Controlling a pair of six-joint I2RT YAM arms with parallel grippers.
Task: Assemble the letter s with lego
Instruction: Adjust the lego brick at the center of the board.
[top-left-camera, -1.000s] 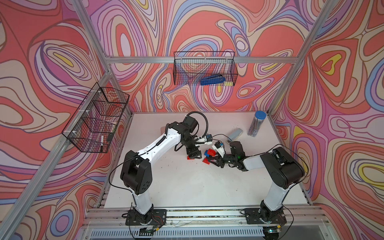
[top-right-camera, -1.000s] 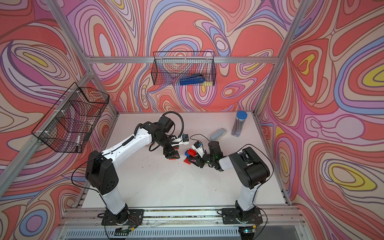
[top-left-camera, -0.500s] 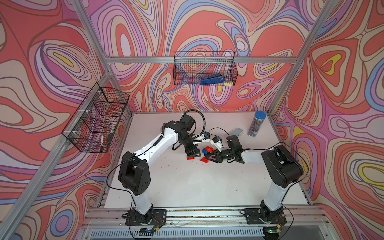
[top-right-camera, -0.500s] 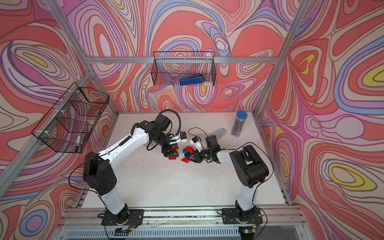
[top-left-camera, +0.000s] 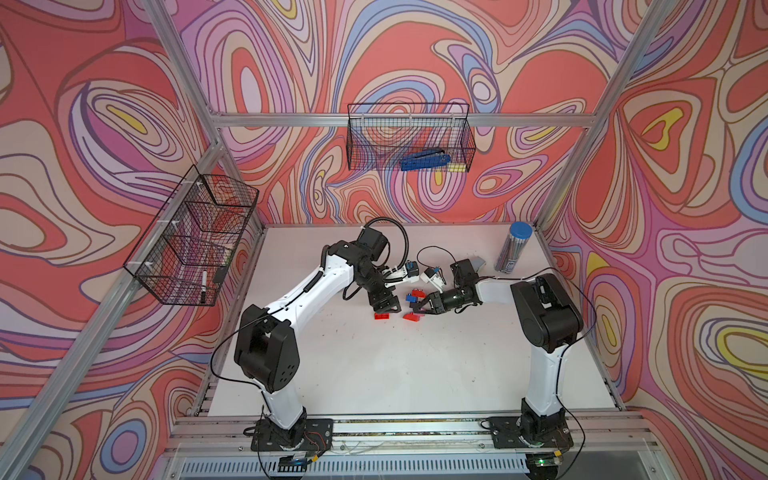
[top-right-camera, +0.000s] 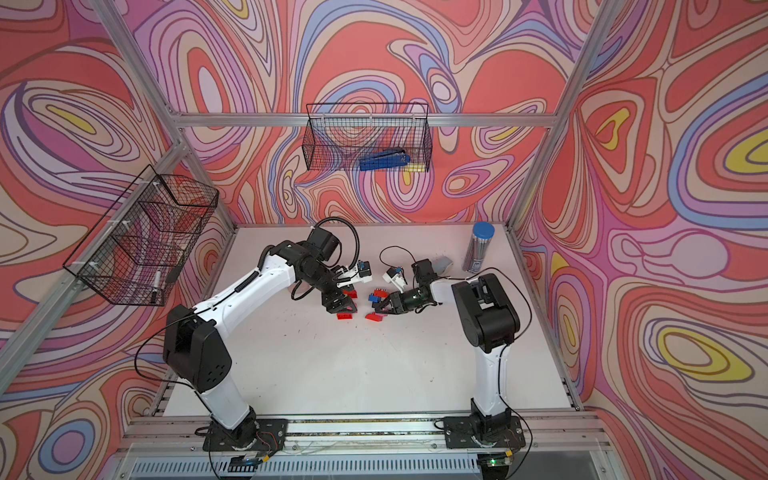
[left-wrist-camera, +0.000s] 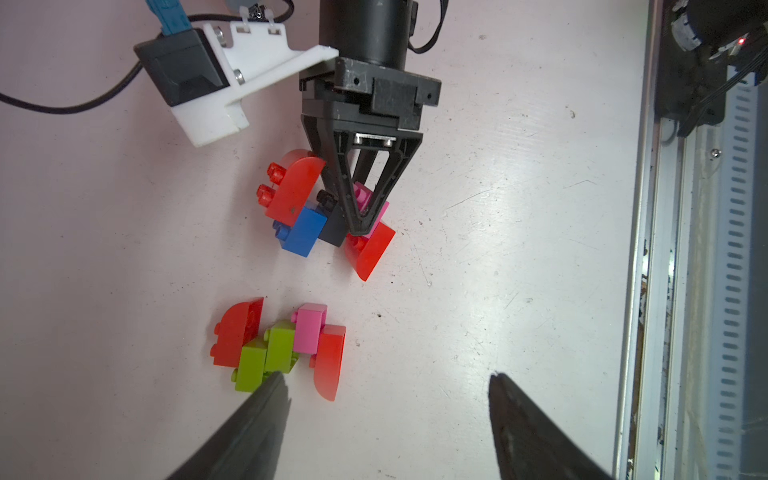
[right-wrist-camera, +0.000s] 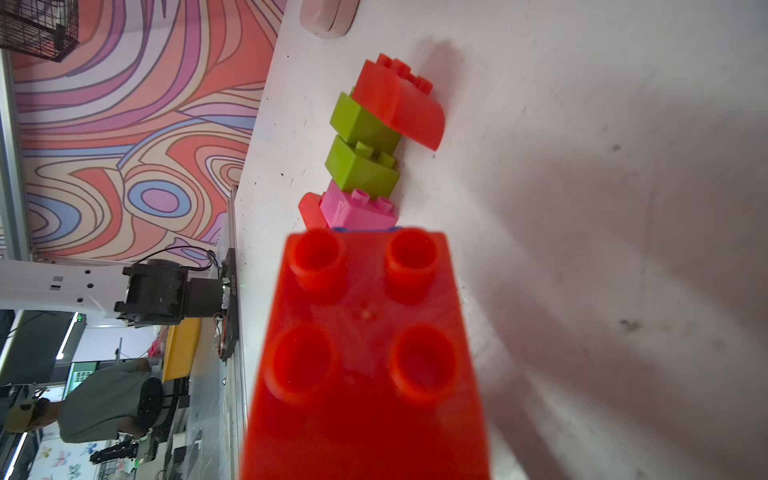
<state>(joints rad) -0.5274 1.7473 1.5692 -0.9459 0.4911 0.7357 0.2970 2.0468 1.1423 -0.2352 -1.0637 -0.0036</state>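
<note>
Looking down in both top views, I see the left gripper (top-left-camera: 384, 308) and the right gripper (top-left-camera: 416, 307) facing each other toward the back of the white table (top-left-camera: 415, 374). The lego (top-left-camera: 411, 297) is clustered between and under their tips, showing as red and blue bits. A blue stapler (top-left-camera: 424, 160) lies in the wire basket (top-left-camera: 365, 137) on the back wall. A blue-capped tube (top-left-camera: 513, 249) stands near the table's far right corner.

From the left wrist, my left fingers (left-wrist-camera: 257, 428) stand spread wide with nothing between them. They are well above the red-green-pink chain (left-wrist-camera: 282, 349), which lies flat on the table. Beyond it, the right gripper's tips are closed on the red-blue-black chain (left-wrist-camera: 305, 230), pinching it at its black and pink bricks. I cannot tell whether that chain is lifted or resting.

From the right wrist, a studded red brick of the pinched chain fills the foreground. The red-green-pink chain lies just past it, and a pink case (right-wrist-camera: 328, 16) sits farther along the table.
</note>
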